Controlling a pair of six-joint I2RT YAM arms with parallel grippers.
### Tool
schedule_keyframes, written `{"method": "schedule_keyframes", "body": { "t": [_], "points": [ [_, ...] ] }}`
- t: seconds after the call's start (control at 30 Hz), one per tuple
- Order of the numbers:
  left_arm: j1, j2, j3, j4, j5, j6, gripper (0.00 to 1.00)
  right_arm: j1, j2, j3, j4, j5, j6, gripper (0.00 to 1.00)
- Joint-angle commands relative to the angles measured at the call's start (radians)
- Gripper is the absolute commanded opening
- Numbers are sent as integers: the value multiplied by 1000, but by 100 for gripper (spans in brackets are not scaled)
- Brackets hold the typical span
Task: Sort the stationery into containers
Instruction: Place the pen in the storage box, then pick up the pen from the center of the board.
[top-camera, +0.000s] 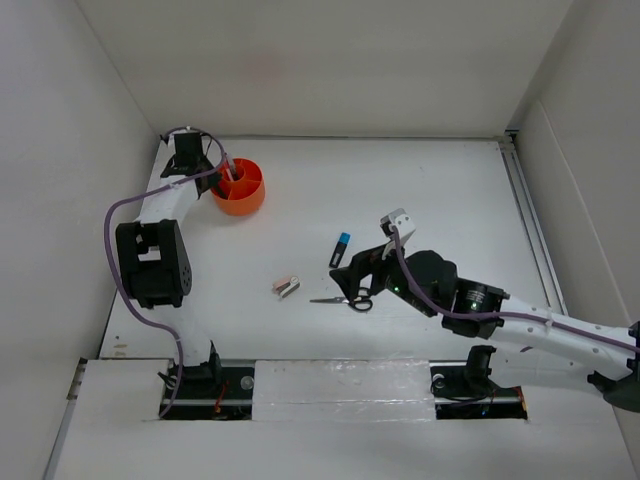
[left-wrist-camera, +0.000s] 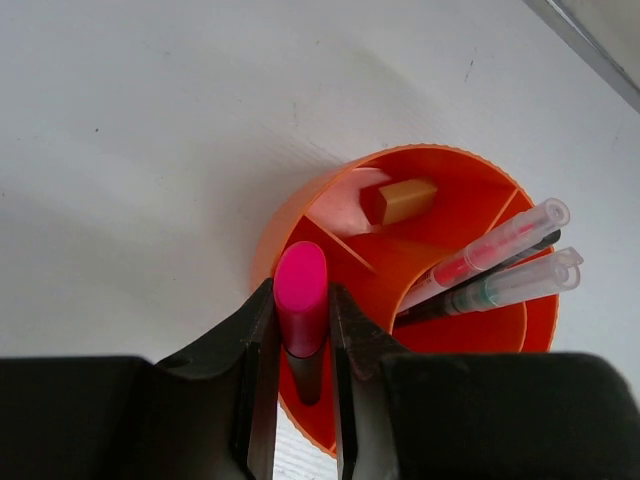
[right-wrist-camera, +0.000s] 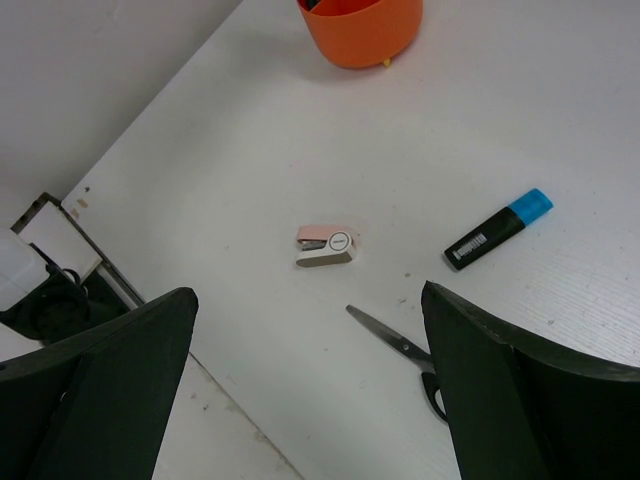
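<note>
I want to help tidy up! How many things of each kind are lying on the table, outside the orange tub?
Highlighters: 1 (blue-capped highlighter)
Cutting tools: 1 (scissors)
Staplers: 1 (stapler)
Total: 3

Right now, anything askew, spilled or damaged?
Nothing stands out. Round orange plastic tub upright; left gripper holds pink-capped black highlighter over it; small beige stapler, black-handled scissors, blue-capped black highlighter lie loose, unsorted.

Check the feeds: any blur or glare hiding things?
Top external: even light, soft shadows, stapler small but clear. Left wrist: pink highlighter sharp, clear pens glint slightly. Right wrist: scissors crisp; near jaws dark, blurry.
</note>
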Motion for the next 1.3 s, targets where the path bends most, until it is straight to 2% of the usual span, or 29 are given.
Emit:
{"method": "schedule_keyframes", "body": {
  "t": [0.0, 0.03, 0.3, 0.33, 0.43, 0.53, 0.7, 0.77, 0.9, 1.03, 1.13, 1.27],
  "points": [
    [7, -18, 44, -10, -37, 14, 8, 0, -30, 3, 21, -9, 11, 100],
    [7, -18, 44, -10, -37, 5, 16, 0, -30, 3, 21, -9, 11, 100],
    [7, -116, 44, -1, -37, -6, 47, 0, -11, 3, 21, 2, 11, 100],
    [7, -137, 44, -1, -37, -6, 55, 0, 12, 3, 21, 2, 11, 100],
    [7, -177, 54, -16, -74, -24, 64, 0, 52, 29, 21, 37, 11, 100],
    [7, -209, 87, -73, -117, -37, 98, -36, 166, 98, -30, 66, 50, 100],
    [7, -281, 242, -258, -140, -37, 100, -138, 443, 263, -258, 149, 312, 100],
    [7, -321, 255, -277, -116, -37, 100, -162, 518, 340, -320, 149, 334, 100],
    [7, -517, 122, -217, -50, -28, 100, -182, 713, 495, -435, 175, 422, 98],
    [7, -607, 37, -139, -79, -8, 100, -205, 937, 646, -573, 188, 521, 92],
    [7, -590, 67, -167, -90, -8, 100, -216, 968, 672, -570, 175, 566, 91],
    [7, -567, 89, -199, -13, -18, 100, -256, 991, 663, -535, 165, 584, 89]
  ]
}}
